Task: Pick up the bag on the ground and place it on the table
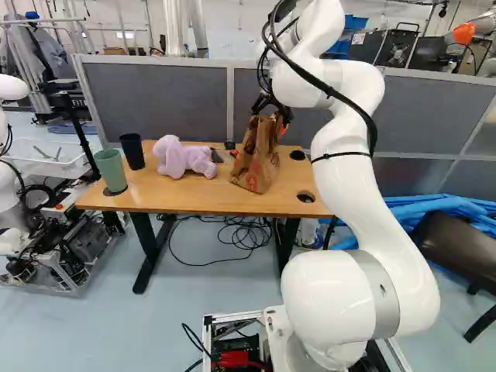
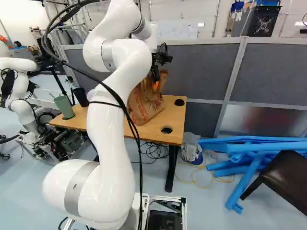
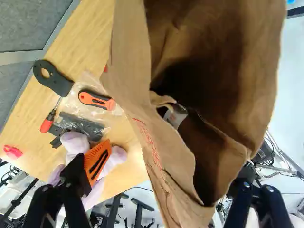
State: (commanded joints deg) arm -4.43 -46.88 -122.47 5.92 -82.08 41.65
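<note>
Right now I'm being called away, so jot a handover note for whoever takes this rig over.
Gripper: open, one orange pad clear of the bag.
Bag: on the table, mouth open, beside the purple plush toy.
Done: bag placed.
Left: probably just back away, gently, since the bag hides the other pad.
</note>
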